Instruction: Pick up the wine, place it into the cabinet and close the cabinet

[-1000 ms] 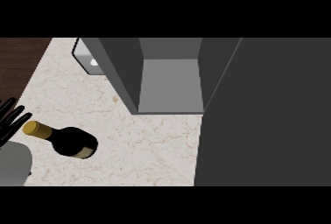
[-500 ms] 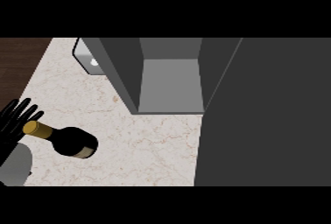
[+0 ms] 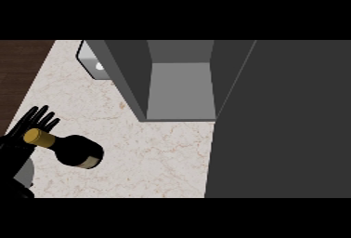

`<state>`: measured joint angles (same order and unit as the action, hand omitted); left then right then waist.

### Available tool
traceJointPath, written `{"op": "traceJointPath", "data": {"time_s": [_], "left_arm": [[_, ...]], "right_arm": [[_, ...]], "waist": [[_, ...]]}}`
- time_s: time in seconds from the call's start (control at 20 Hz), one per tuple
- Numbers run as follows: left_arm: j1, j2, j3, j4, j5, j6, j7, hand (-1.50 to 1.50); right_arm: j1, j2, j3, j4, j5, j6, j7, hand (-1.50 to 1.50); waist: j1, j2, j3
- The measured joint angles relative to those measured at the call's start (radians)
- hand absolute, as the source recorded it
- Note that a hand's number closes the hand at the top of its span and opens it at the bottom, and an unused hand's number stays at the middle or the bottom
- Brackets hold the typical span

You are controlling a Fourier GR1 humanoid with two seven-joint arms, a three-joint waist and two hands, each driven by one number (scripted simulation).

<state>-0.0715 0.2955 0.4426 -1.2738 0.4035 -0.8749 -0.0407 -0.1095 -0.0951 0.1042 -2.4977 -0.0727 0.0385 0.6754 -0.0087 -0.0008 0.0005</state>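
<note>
One black left hand (image 3: pixel 31 128) shows at the left edge, fingers spread and holding nothing, just behind the dark glass wine bottle (image 3: pixel 72 151) (gold-capped) standing on the pale marble counter (image 3: pixel 151 158), left of the open grey cabinet (image 3: pixel 178 88).

wine (image 3: pixel 74 151) left of cabinet (image 3: pixel 178 93) (hand (image 3: pixel 31 125) behind)

No text, label, brand, number or sign can be read anywhere in the head view. The wine bottle (image 3: pixel 74 149) shows only a plain gold cap and a pale band at its base, with no lettering that can be made out. The open cabinet (image 3: pixel 177 79) and the marbled table (image 3: pixel 158 158) carry no markings either.
</note>
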Motion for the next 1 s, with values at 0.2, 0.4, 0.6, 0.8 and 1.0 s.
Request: {"op": "traceJointPath", "data": {"time_s": [0.2, 0.4, 0.6, 0.8, 1.0], "left_arm": [[-0.013, 0.003, -0.009, 0.061, -0.048, -0.024, -0.059, -1.5], [-0.031, -0.006, -0.021, 0.109, -0.099, -0.01, -0.11, -1.5], [-0.053, 0.0, -0.03, 0.184, -0.156, 0.003, -0.172, -1.5], [-0.086, 0.019, -0.043, 0.263, -0.209, 0.021, -0.233, -1.5], [-0.107, 0.024, -0.064, 0.322, -0.247, 0.042, -0.276, -1.5]], "right_arm": [[-0.006, -0.002, -0.009, 0.0, -0.001, 0.003, 0.005, -1.5], [0.018, 0.005, -0.009, 0.002, -0.001, 0.016, -0.017, -1.5], [0.032, 0.015, 0.02, -0.001, 0.001, 0.016, -0.022, -1.5], [-0.001, 0.009, 0.0, 0.004, 0.002, 0.013, -0.005, -1.5], [0.005, 0.02, 0.022, 0.006, 0.008, 0.005, -0.003, -1.5]], "waist": [[0.001, 0.0, -0.001], [0.001, 0.0, -0.001], [0.0, 0.0, -0.001], [0.0, 0.001, -0.001], [0.0, 0.001, -0.001]]}}
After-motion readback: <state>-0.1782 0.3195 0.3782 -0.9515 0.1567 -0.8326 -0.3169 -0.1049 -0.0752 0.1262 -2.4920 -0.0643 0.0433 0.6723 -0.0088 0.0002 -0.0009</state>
